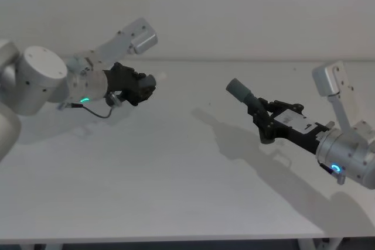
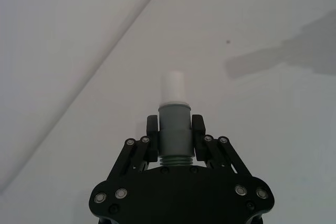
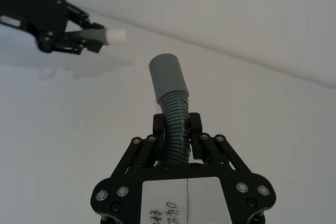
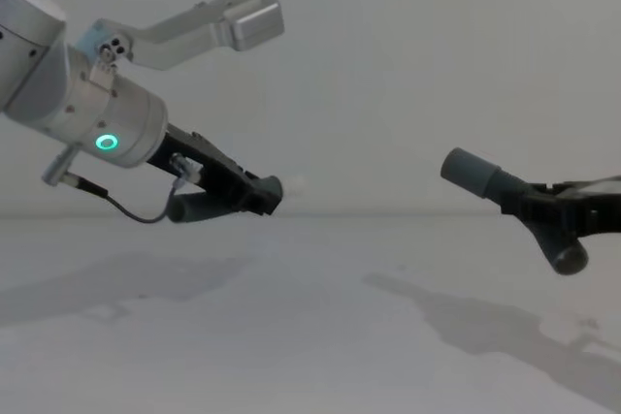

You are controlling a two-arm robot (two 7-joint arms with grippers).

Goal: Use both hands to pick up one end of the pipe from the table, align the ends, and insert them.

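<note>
Pipe (image 1: 240, 91): two pieces, both held above desk (image 1: 176, 191), collars facing, well apart.
Left end effector (image 1: 146, 83): on the left side, fingers clamped on white-tipped piece (image 2: 174, 129).
Right end effector (image 1: 263, 112): on the right side, fingers clamped on ribbed piece (image 3: 176, 124).

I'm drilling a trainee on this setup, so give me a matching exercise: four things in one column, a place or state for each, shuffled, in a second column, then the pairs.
Things:
1. left tool
2. right tool
3. white tip
4. table

Places or states:
A. under both pieces, touching neither
B. shut on the plain piece
C. shut on the tipped piece
D. sticks out of the tipped piece's end, in mid-air

Pairs: 1-C, 2-B, 3-D, 4-A.
</note>
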